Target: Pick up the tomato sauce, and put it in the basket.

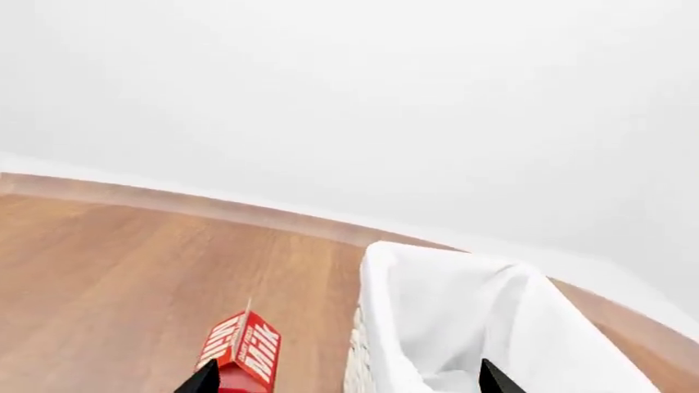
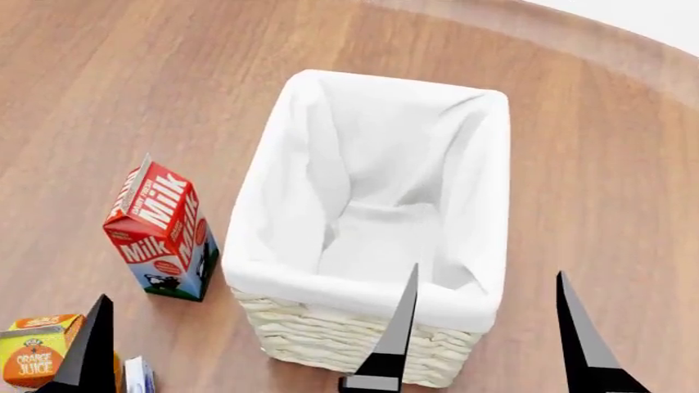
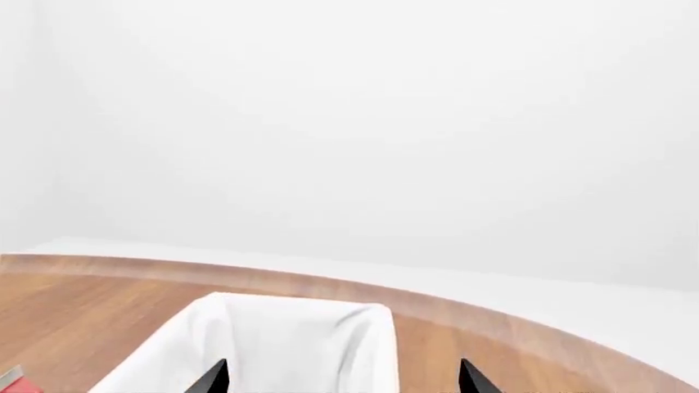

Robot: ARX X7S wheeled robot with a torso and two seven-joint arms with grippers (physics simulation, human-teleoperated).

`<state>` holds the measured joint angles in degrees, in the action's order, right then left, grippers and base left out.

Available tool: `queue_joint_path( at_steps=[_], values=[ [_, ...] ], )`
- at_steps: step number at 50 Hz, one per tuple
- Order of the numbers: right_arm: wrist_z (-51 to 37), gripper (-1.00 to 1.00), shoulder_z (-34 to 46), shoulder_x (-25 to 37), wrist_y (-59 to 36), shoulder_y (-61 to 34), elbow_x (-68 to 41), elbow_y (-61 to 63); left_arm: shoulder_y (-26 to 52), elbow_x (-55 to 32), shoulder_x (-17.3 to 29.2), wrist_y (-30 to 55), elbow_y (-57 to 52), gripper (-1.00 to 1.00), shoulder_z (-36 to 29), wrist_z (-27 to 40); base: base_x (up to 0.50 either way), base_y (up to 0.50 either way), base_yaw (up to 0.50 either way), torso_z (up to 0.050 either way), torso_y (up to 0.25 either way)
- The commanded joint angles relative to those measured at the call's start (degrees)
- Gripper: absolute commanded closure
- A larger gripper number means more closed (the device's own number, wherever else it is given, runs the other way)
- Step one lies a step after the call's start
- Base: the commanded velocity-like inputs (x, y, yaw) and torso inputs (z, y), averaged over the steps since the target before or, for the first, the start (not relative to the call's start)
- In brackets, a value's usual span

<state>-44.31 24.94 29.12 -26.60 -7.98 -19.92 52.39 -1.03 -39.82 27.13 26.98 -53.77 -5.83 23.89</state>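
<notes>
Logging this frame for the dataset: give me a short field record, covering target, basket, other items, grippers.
target: tomato sauce not in any view
basket: upright on wooden table, white liner, nothing visible inside
milk carton: upright, left of basket, apart from it
orange juice carton: low left edge of head view, partly cut off
left gripper: open, holds nothing
right gripper: open, holds nothing, over basket's near rim

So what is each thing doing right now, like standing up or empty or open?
Basket: upright, nothing inside but its cloth.
Milk carton: standing, closed, left of the basket.
Orange juice carton: standing, partly cut off.
Right pincer: open, empty.
Left pincer: open, empty.
</notes>
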Motion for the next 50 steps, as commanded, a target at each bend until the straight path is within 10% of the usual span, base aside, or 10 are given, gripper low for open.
queue_joint_path(
  at_steps=[1,20,50],
  values=[
    [0.32,-1.0,-0.18,0.24,1.78,0.63,0.03,-1.21,2.25,-9.7,4.79,4.92,-2.14,-1.0,1.67,0.43,0.0,0.0,0.0,0.0,0.0],
    [0.25,-1.0,-0.35,0.72,2.51,1.13,-0.13,-1.27,4.46,-22.14,16.03,9.86,-5.2,-1.0,4.37,1.86,0.0,0.0,0.0,0.0,0.0],
    [0.49,-1.0,0.76,0.37,4.58,1.63,0.52,-3.08,5.34,-23.21,34.75,6.29,-3.94,-1.0,-8.12,10.32,0.0,0.0,0.0,0.0,0.0]
  ],
)
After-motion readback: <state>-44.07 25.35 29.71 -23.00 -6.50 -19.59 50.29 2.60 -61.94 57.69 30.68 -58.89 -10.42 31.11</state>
